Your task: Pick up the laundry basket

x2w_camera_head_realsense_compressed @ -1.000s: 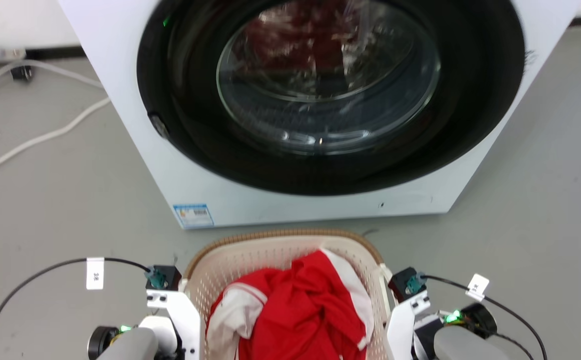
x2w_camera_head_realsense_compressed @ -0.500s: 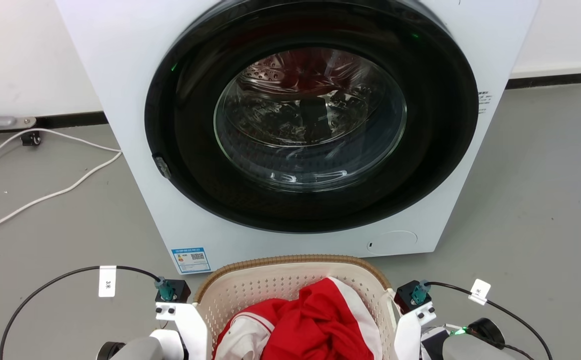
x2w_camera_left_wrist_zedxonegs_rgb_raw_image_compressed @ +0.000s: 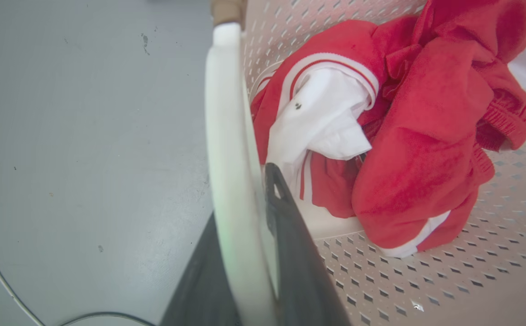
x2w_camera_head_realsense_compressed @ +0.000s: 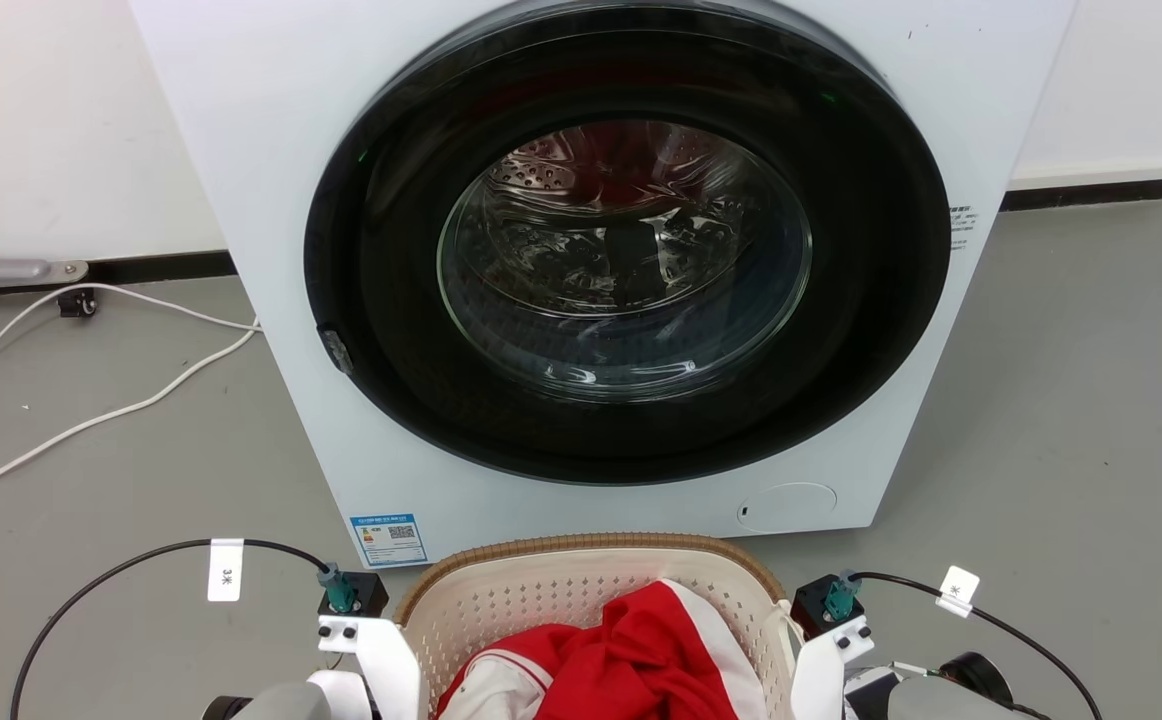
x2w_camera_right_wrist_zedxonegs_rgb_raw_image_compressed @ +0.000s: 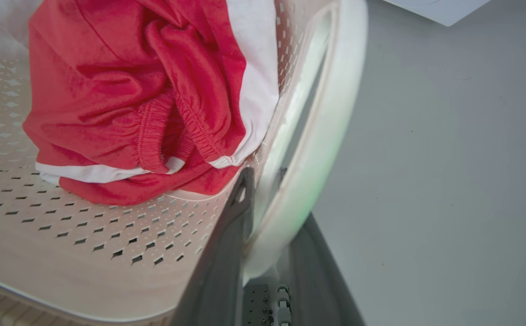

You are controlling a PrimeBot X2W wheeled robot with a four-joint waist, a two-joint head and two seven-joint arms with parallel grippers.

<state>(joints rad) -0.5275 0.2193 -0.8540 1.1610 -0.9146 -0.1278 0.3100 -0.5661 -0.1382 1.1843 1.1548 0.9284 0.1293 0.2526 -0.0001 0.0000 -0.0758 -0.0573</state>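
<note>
The laundry basket (x2w_camera_head_realsense_compressed: pixel 581 548), cream perforated plastic with a brown woven rim, sits at the bottom centre of the head view, directly before the washing machine. Red and white clothes (x2w_camera_head_realsense_compressed: pixel 631 660) lie inside it. My left gripper (x2w_camera_left_wrist_zedxonegs_rgb_raw_image_compressed: pixel 245 199) is shut on the basket's white left handle (x2w_camera_left_wrist_zedxonegs_rgb_raw_image_compressed: pixel 227 113), one dark finger on each side of it. My right gripper (x2w_camera_right_wrist_zedxonegs_rgb_raw_image_compressed: pixel 274 199) is likewise shut on the white right handle (x2w_camera_right_wrist_zedxonegs_rgb_raw_image_compressed: pixel 326 127). In the head view the white wrist brackets (x2w_camera_head_realsense_compressed: pixel 371 645) (x2w_camera_head_realsense_compressed: pixel 826 650) flank the basket's two sides.
A white front-loading washing machine (x2w_camera_head_realsense_compressed: pixel 271 200) with a shut dark round door (x2w_camera_head_realsense_compressed: pixel 631 260) stands close behind the basket. White cables (x2w_camera_head_realsense_compressed: pixel 91 420) trail over the grey floor at the left. Bare grey floor (x2w_camera_head_realsense_compressed: pixel 1071 420) lies to the right.
The whole head view has shifted, so the camera moved: the machine and basket now sit lower and look smaller. Both grippers keep their hold on the handles.
</note>
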